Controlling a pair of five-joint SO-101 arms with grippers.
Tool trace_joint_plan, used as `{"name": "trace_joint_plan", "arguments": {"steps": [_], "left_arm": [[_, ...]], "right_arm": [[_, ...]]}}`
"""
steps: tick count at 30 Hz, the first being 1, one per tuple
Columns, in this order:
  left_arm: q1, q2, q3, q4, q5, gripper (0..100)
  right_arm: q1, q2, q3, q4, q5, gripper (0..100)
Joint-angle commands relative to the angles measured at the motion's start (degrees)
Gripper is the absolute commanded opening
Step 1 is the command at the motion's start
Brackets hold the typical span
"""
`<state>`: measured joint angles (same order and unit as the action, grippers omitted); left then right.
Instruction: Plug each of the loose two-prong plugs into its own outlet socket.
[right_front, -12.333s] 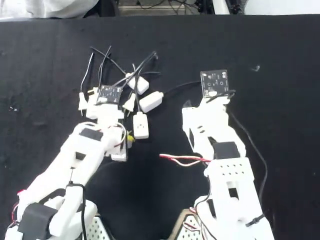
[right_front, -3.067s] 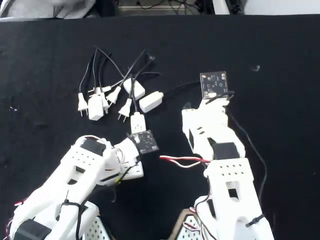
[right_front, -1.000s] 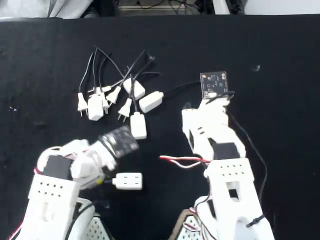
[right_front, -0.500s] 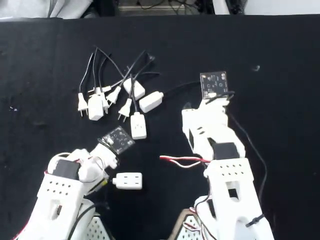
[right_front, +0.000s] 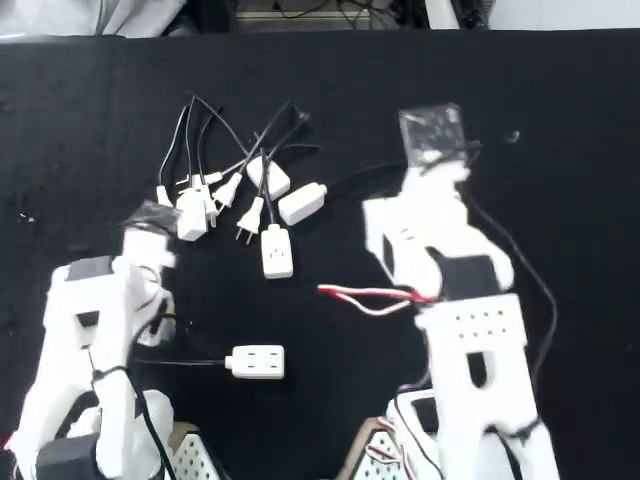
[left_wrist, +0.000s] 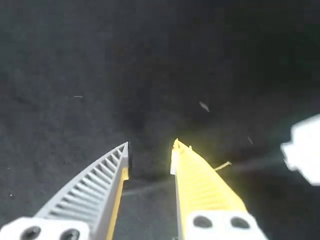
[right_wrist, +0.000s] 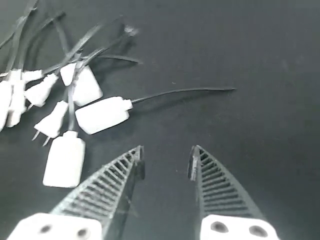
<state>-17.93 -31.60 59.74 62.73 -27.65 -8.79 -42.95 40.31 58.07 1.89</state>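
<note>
The left arm's fingers are spread with nothing between them, poised low over the lone socket's cord, nearer the arms than the tangle of plugs. The right arm's fingers are likewise parted and empty, over the bench to the right of that tangle. Nearest them in the tangle lie a flat white adapter, a small two-prong plug and a white socket block, none of them mated. A three-hole outlet socket lies alone, well apart from the tangle on the side nearer the arms, its black cord running off toward the left arm. No plug appears to be seated yet. The main hazard is the crossed cords: lifting one plug is likely to drag its neighbours and shuffle the whole tangle. The socket pieces look light and unanchored, so pressing prongs in with one arm may simply push the socket away unless the other arm braces it. The lone socket's cord also lies where the left arm could snag it.
</note>
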Motion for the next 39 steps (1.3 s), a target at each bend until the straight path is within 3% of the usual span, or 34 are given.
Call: {"name": "trace_joint_plan", "arguments": {"steps": [1,9,16,26,34,39], "left_arm": [[-2.59,0.7,2.07,-5.71,5.98,14],[-5.49,1.41,6.64,-14.59,13.19,14],[-6.2,1.32,7.16,-15.65,13.54,14],[-6.2,1.32,7.34,-15.65,13.27,14],[-6.2,1.32,7.34,-15.74,13.19,14],[-6.2,1.32,7.34,-15.74,13.19,14]], "right_arm": [[-5.63,11.82,-9.8,1.41,0.0,15.6],[-16.62,41.01,-28.26,1.23,-0.62,15.5],[-18.73,60.18,-40.22,-5.71,-10.99,15.5],[-21.71,75.03,-60.0,0.44,-20.75,15.5],[-20.84,82.68,-63.43,0.88,-22.51,15.5],[-20.75,82.33,-67.12,6.51,-24.53,15.5]]}}
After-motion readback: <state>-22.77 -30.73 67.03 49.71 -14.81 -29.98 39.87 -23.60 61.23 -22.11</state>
